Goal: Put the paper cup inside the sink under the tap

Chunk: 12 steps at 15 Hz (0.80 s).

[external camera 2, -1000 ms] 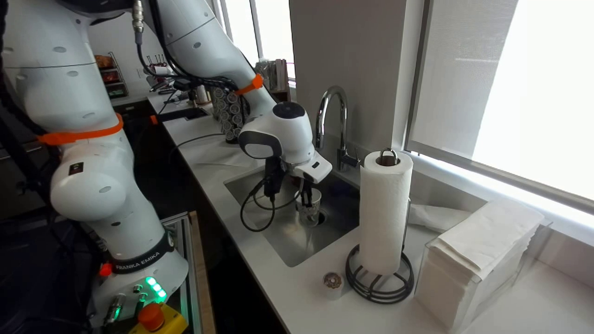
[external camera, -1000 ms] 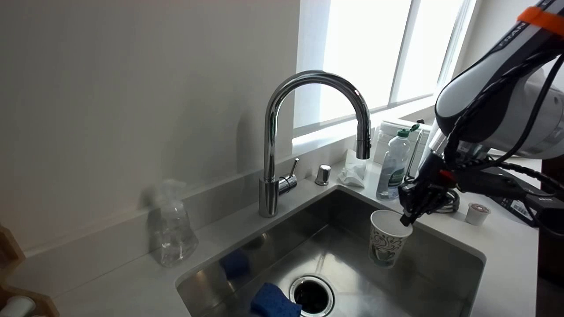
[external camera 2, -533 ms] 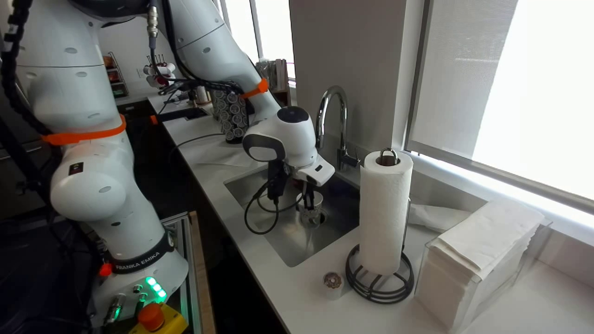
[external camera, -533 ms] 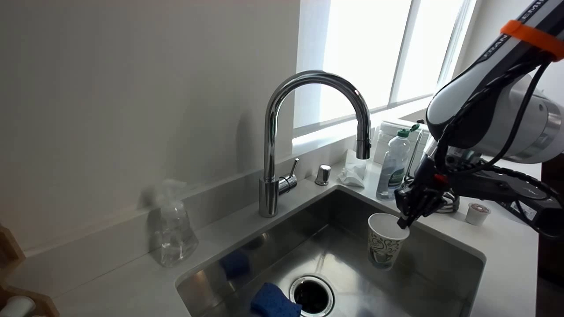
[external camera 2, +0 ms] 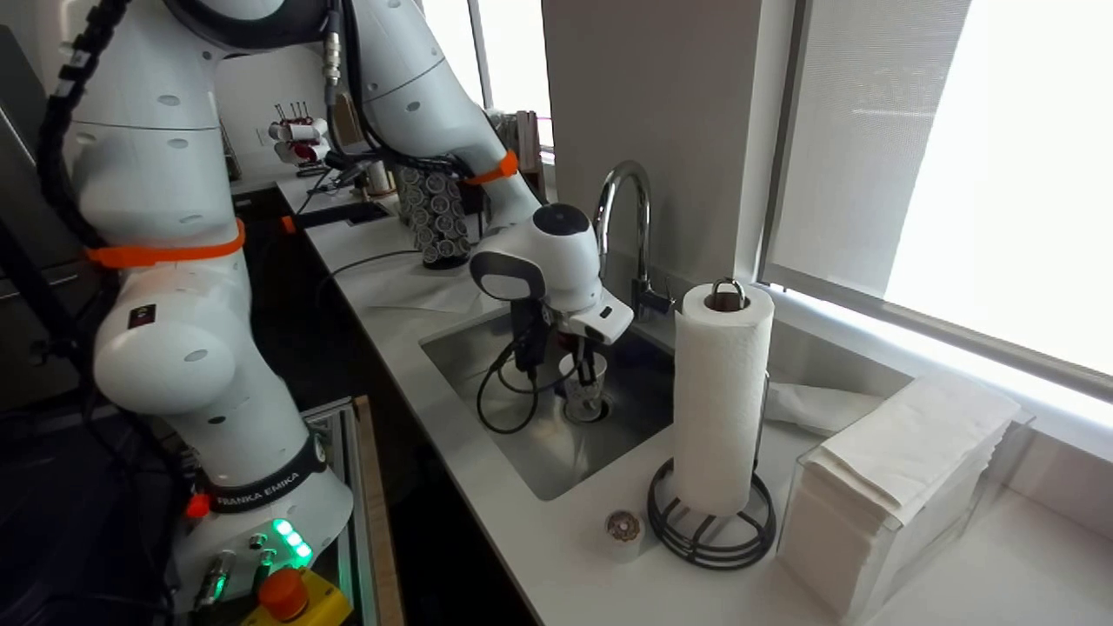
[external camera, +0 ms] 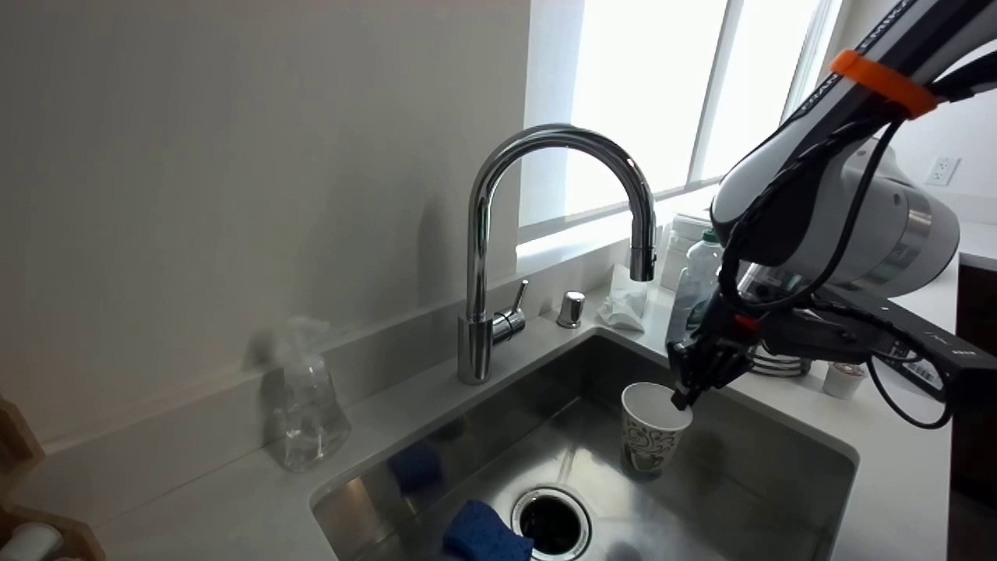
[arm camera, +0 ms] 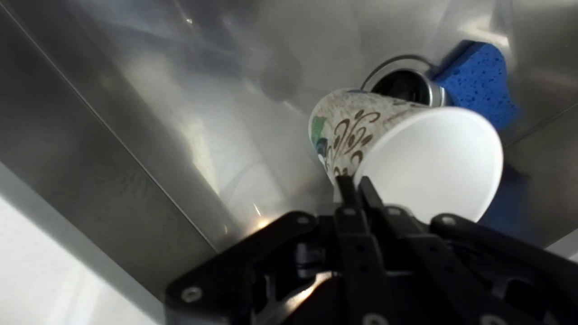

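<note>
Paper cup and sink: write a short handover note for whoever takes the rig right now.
Gripper: shut on the rim of the paper cup.
Cup: over the sink floor, roughly under the tap by both exterior views; exact alignment and whether its base touches are unclear.
Done: cup grasped and at the sink.
Left: probably line up, set down, release, withdraw; the blue sponge lies by the drain, so best avoid it.

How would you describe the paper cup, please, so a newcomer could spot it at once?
Find the steel sink, then the black pincer over it, which holds the paper cup by its rim. Unlike the blue sponge at the drain, the paper cup is white inside, swirl-printed outside.
</note>
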Each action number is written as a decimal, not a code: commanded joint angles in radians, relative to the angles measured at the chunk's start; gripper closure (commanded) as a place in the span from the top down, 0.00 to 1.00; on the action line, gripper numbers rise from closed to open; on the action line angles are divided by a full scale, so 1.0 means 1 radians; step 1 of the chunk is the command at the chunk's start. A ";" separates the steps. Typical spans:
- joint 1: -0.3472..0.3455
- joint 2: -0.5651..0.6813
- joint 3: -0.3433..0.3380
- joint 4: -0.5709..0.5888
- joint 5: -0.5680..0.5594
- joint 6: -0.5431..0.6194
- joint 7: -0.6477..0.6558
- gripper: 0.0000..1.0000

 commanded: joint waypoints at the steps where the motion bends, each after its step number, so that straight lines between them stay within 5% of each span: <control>1: -0.030 0.080 0.002 0.046 0.024 0.011 -0.046 0.01; 12: -0.151 0.224 0.062 0.149 0.078 -0.001 -0.198 0.01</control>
